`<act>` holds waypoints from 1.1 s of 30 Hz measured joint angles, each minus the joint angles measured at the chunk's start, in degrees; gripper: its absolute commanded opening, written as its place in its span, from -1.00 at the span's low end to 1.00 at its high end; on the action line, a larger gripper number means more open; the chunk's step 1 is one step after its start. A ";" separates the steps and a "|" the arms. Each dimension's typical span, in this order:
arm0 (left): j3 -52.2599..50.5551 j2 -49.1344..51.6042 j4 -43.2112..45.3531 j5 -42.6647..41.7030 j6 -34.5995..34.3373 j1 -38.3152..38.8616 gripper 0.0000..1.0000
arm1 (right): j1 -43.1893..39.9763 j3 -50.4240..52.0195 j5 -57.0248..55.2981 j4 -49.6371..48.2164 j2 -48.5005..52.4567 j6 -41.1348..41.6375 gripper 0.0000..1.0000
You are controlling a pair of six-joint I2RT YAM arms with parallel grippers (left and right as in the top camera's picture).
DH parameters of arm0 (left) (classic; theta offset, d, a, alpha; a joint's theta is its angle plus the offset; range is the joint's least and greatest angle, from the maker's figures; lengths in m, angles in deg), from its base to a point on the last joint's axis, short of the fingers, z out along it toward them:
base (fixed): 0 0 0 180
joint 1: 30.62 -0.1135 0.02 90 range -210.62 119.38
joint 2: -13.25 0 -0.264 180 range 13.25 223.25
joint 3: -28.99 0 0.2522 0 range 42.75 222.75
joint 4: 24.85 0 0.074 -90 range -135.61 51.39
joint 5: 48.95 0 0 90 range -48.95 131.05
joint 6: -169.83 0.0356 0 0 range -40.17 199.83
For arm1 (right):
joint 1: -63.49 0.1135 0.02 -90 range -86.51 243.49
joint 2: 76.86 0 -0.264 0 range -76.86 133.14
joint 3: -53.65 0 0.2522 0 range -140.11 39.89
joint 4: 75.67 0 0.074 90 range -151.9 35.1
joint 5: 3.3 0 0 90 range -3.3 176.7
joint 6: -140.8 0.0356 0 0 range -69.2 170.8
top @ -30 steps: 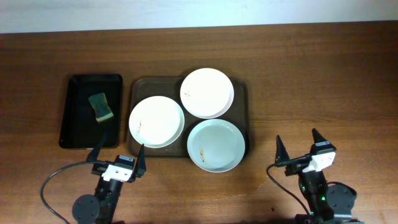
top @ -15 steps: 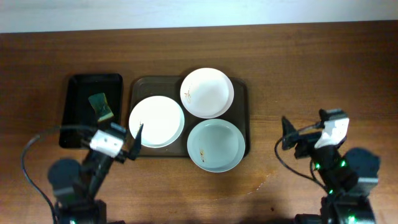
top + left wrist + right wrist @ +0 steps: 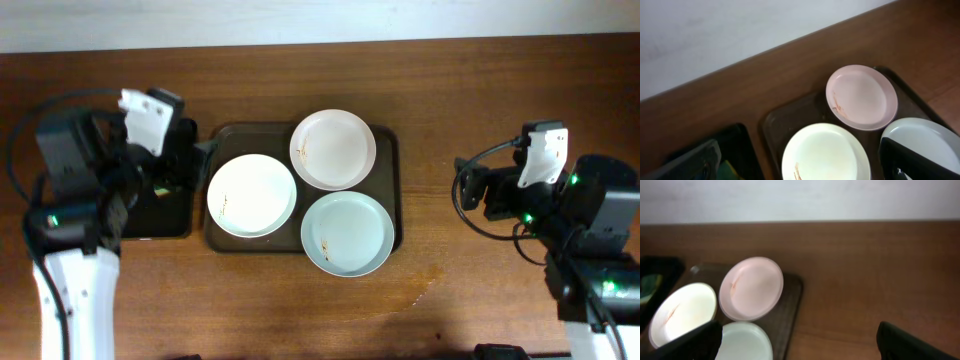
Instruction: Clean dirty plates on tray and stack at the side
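Note:
Three round white plates lie on the dark brown tray [image 3: 386, 140]. The left plate [image 3: 252, 195] has a brown smear, the far plate [image 3: 333, 149] has small specks, and the near right plate [image 3: 347, 233] is faintly bluish with a speck. My left gripper [image 3: 198, 160] is raised at the tray's left edge, open and empty. In the left wrist view its jaws [image 3: 800, 170] frame the left plate [image 3: 825, 150], with the far plate [image 3: 862, 97] beyond. My right gripper [image 3: 466, 190] hangs open and empty over bare table right of the tray; its jaws [image 3: 800, 345] face the bare table and far wall.
A smaller black tray [image 3: 165, 215] lies left of the brown tray, mostly hidden under my left arm. A green and yellow sponge [image 3: 732, 170] lies in it. Bare wooden table [image 3: 450, 100] stretches right of and behind the tray. A pale wall lies beyond the far edge.
Both arms have risen from the table's front edge and swung forward. The left gripper now sits over the black tray, the right beside the brown tray. The plates have not moved.

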 measured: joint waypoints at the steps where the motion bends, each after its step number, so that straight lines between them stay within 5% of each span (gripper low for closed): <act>1: 3.50 2.32 -2.91 -0.02 0.24 0.00 0.99 | 0.00 -2.12 0.59 1.81 1.33 0.00 0.97; 9: 13.66 9.88 -10.05 -5.79 1.33 -0.04 0.98 | 0.00 -7.21 6.56 0.26 5.77 0.35 0.97; 14: 13.94 9.88 -13.46 -8.02 1.31 -0.04 0.99 | 2.58 -7.34 10.93 -3.17 10.58 8.61 0.97; 23: 13.99 9.92 -14.97 -7.82 0.85 -0.04 0.98 | 22.18 -7.54 5.64 -9.40 28.09 24.46 0.97; 33: 14.08 16.33 -13.68 18.29 -27.47 -2.03 0.99 | 32.70 -7.58 0.31 -21.18 37.86 36.17 0.97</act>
